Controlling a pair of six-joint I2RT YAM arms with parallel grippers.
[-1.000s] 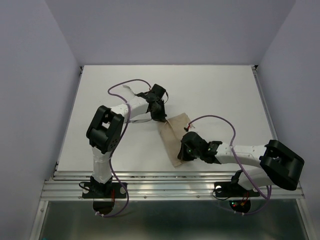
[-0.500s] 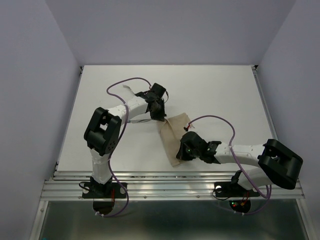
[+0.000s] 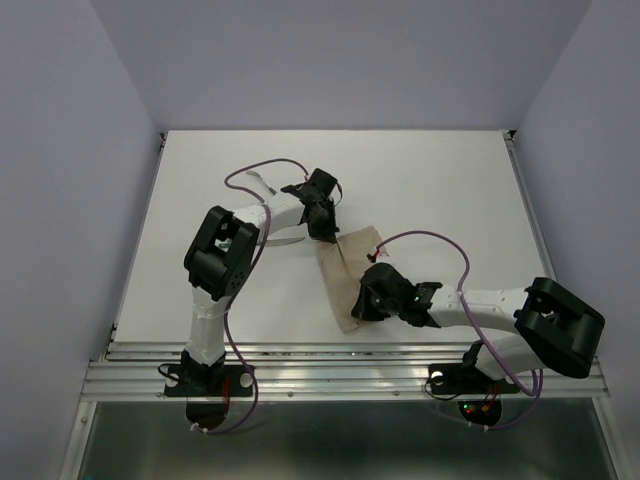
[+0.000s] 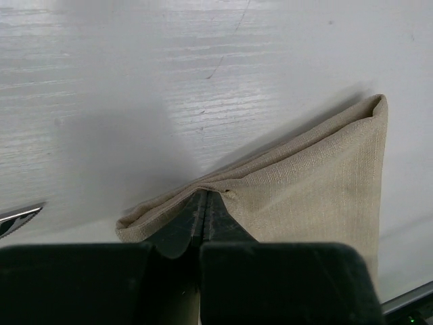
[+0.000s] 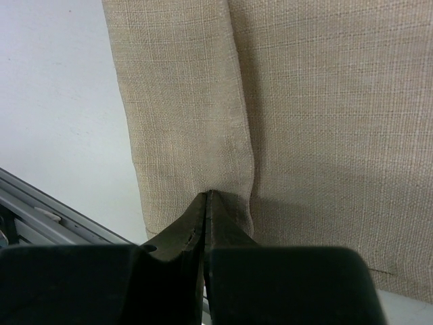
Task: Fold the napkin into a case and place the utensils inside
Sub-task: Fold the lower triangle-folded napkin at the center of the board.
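The beige napkin (image 3: 345, 272) lies folded into a narrow oblong on the white table, between the two arms. My left gripper (image 3: 327, 234) is at its far end. In the left wrist view its jaws are shut (image 4: 205, 194) and pinch the napkin's (image 4: 318, 183) edge, which rises into a small peak at the tips. My right gripper (image 3: 363, 303) is over the near part, jaws shut (image 5: 208, 194), tips resting on the cloth (image 5: 304, 101) beside a long crease. A thin silvery utensil (image 4: 17, 218) pokes in at the left; from above it shows under the left arm (image 3: 284, 240).
A metal rail (image 3: 350, 360) runs along the table's near edge, close behind the napkin's near end (image 5: 40, 210). Purple cables (image 3: 432, 240) loop above both arms. Pale walls close in the table on three sides.
The left gripper has closed on the napkin's far edge, and its arm has shifted slightly right. The right gripper has stayed shut on the cloth's near part.
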